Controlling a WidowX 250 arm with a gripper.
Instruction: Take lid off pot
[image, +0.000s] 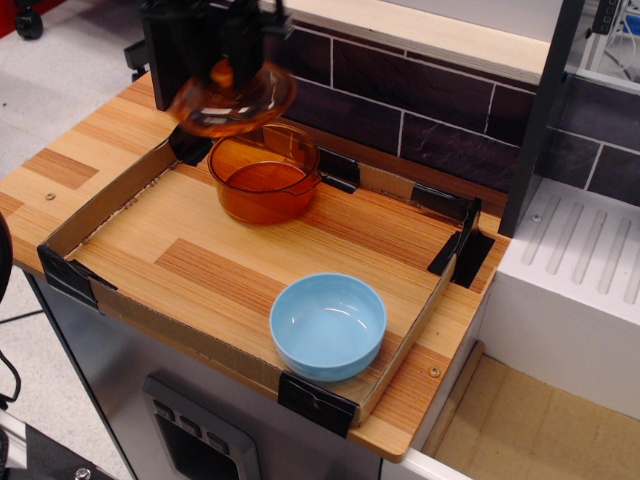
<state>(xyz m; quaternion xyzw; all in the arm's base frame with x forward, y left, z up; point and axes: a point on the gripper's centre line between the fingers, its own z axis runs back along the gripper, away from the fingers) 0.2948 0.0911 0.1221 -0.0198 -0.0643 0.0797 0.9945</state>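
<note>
observation.image | claw (228, 70) grips domed amber-glass lid (232, 100) | round translucent pot (264, 180) uncovered

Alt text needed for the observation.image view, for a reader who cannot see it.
A black gripper holds an amber glass lid by its knob, lifted clear and left of the open amber pot in a cardboard-walled wooden tray. A light blue bowl sits at the tray's near edge.

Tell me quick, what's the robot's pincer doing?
Pincer: closed on the lid's knob, holding it up above the open pot.
</note>
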